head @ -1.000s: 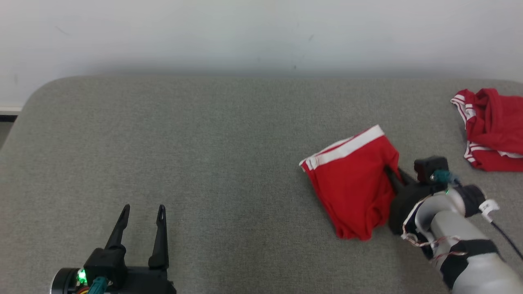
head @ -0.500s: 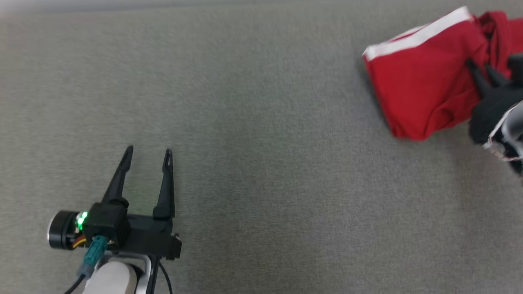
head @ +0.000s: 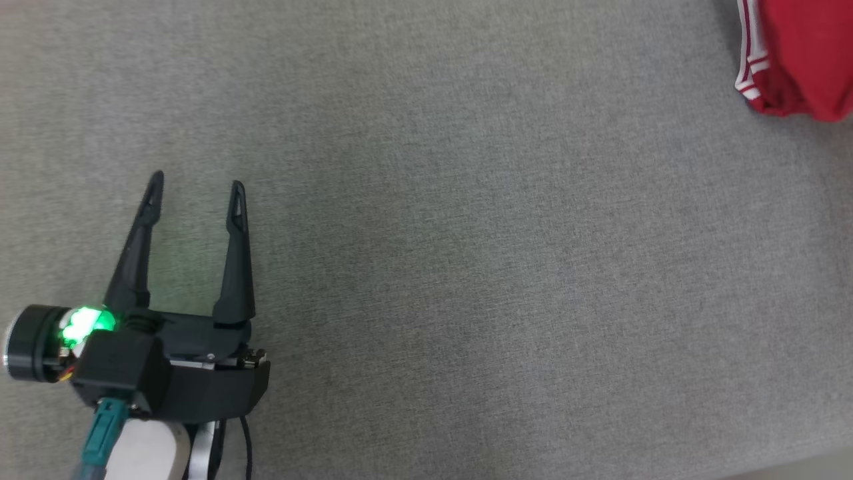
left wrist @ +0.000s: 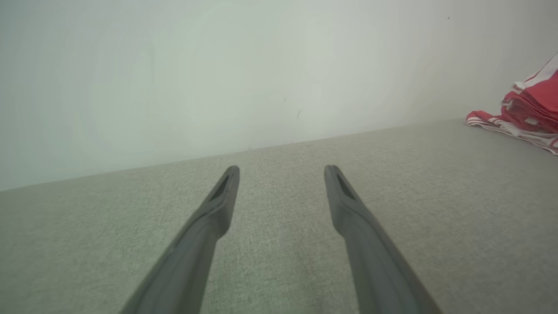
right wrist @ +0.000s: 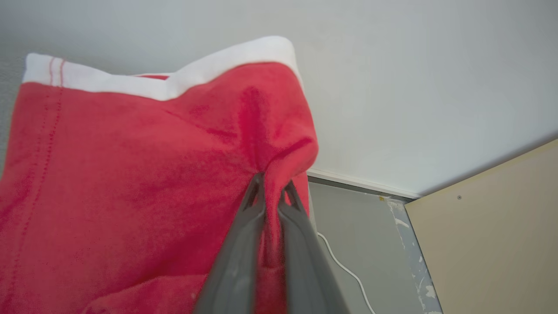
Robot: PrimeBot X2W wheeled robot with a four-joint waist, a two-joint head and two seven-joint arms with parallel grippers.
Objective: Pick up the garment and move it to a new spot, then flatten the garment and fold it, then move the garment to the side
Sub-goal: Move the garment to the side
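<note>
Left gripper (head: pixel 196 181) stands spread wide; right gripper (right wrist: pixel 273 183) is clamped tight.

My left gripper (head: pixel 196 181) has two long black fingers (head: pixel 234 267), broad at the root and tapering to narrow tips, each with a slim slot cut through near the tip. They rise from a blocky matte black housing (head: pixel 193 390) with small silvery fittings (head: pixel 250 358) along its top edge. On its outer side sits a short black cylinder (head: pixel 30 347) with a pale rim, and a bright green light (head: pixel 83 323) glows beside it. A teal plug (head: pixel 105 428) enters the housing from below, a thin black cable (head: pixel 246 447) trails alongside, and my forearm (head: pixel 143 457) is off-white. The fingers (right wrist: pixel 237 261) of my right gripper (right wrist: pixel 273 181) look dull grey, with the same slots.
</note>
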